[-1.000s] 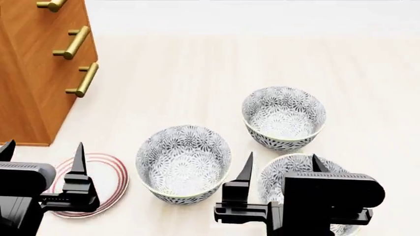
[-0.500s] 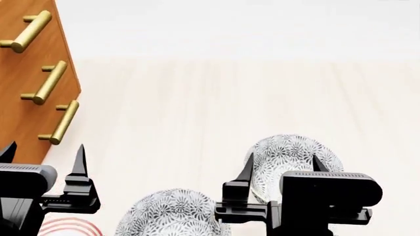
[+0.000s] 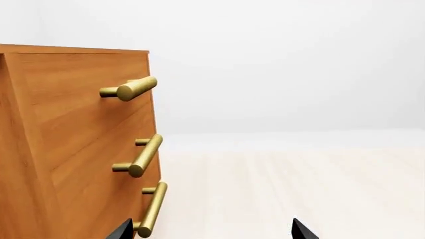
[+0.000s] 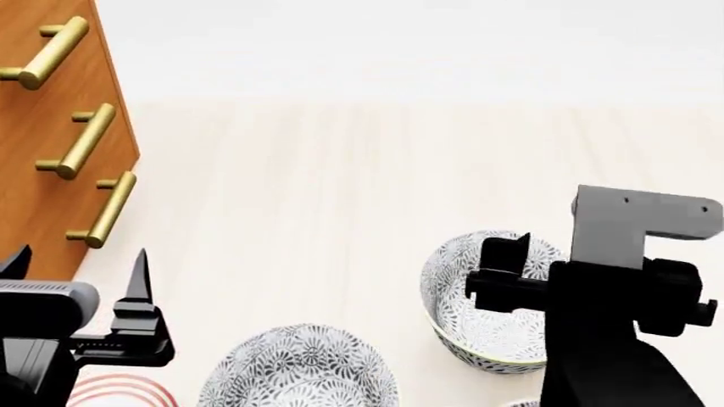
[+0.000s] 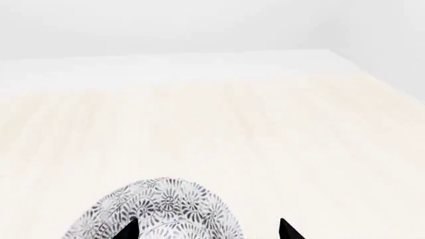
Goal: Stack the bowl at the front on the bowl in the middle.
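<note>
Wooden cabinet (image 4: pixel 51 153) at the left carries three brass handles (image 4: pixel 88 140). The left gripper (image 4: pixel 77 267) hangs beside it, spread wide and empty, above one red-ringed plate (image 4: pixel 114 392). The bowl in the middle (image 4: pixel 300 369) sits at the lower edge. A third bowl (image 4: pixel 481 297) lies farther right, under the right gripper (image 5: pixel 207 230), tips apart, holding nothing. The bowl at the front (image 4: pixel 520 404) is a bare sliver by the right arm.

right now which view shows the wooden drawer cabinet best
The left wrist view: the cabinet shows its top edge, front face and three brass handles, unobstructed. The head view catches only its lower right corner at the frame's edge, also with three handles. The right wrist view shows none of it, only floor and a bowl.
</note>
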`<state>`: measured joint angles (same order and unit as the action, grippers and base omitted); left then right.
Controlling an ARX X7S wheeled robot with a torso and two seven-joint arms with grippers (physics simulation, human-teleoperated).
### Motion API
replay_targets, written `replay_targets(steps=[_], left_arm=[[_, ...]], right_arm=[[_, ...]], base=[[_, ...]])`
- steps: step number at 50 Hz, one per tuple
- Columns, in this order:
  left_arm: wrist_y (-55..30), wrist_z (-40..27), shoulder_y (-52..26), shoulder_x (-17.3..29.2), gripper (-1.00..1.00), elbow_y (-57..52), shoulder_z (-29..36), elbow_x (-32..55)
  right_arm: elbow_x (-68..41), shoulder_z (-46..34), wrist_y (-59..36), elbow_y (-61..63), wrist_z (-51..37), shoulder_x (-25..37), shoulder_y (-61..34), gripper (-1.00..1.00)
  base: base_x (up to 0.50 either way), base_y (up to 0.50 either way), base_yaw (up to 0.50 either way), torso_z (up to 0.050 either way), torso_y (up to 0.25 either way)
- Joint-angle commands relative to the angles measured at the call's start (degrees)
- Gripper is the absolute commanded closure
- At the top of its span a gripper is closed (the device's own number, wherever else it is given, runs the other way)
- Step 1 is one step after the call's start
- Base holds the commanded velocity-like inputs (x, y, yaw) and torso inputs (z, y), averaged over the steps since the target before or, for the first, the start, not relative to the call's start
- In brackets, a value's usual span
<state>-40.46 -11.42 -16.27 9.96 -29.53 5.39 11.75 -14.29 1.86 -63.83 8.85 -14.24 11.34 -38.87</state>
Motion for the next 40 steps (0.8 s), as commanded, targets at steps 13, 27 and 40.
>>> replay_targets(steps=[13,27,40], left_arm=[[0.08,-0.44,-0.78,0.67,-1.00,1.11,0.81,0.76],[1.03,-0.60,-1.38,0.73,-1.00,3.50,1.32,1.02],[1.20,-0.71,-2.14,0.83,-1.00,4.79,1.69,1.56]], right_arm=[[0.45,1.17,-9.41,-25.70,-0.19,2.95,-19.85,-1.00],[1.67,-0.65,-10.46,-33.80,-0.42,4.42,-25.36,-1.00],[1.30,-1.21,-11.75,-40.03,1.13,5.83,-28.31,-1.00]], base=[[0.00,0.00,0.00,0.000,0.000],[0.00,0.00,0.00,0.000,0.000],[0.00,0.00,0.00,0.000,0.000]])
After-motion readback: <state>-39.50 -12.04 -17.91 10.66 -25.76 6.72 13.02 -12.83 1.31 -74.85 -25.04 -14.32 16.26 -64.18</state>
